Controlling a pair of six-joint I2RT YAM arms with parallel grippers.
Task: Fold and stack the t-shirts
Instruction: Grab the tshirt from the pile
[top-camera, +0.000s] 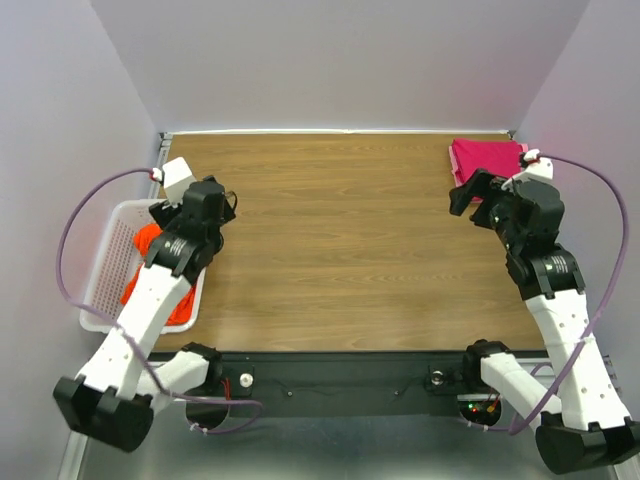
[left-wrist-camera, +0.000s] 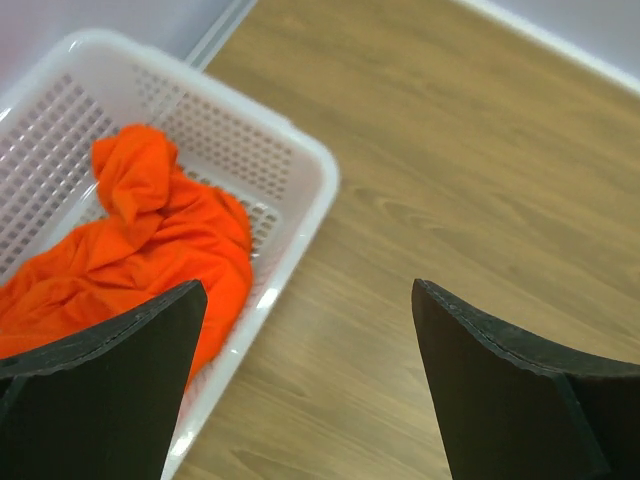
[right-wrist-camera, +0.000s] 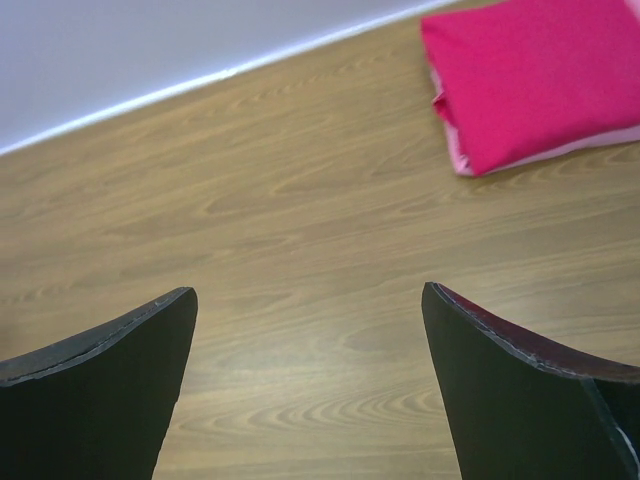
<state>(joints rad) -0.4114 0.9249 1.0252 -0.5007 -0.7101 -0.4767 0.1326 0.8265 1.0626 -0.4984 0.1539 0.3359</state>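
Both jaws spread wide, nothing held; one shirt folded, one crumpled.
My left gripper (left-wrist-camera: 305, 300) hangs fully open above the corner of the white basket (left-wrist-camera: 318, 178), at the table's (right-wrist-camera: 300, 200) left edge; the orange t-shirt (left-wrist-camera: 150, 240) lies bunched inside it. My right gripper (right-wrist-camera: 310, 295) is just as wide over bare wood, apart from the magenta t-shirt (right-wrist-camera: 530, 80), which lies folded flat at the far right corner with its paler pink edge showing.

Bright orange t-shirt (left-wrist-camera: 150, 240), white lattice basket (left-wrist-camera: 310, 175), magenta-pink t-shirt (right-wrist-camera: 540, 80) edged in paler pink, brown wood-grain table (right-wrist-camera: 300, 200), pale purple cables (top-camera: 60, 265), plain grey-lilac walls (top-camera: 350, 60).
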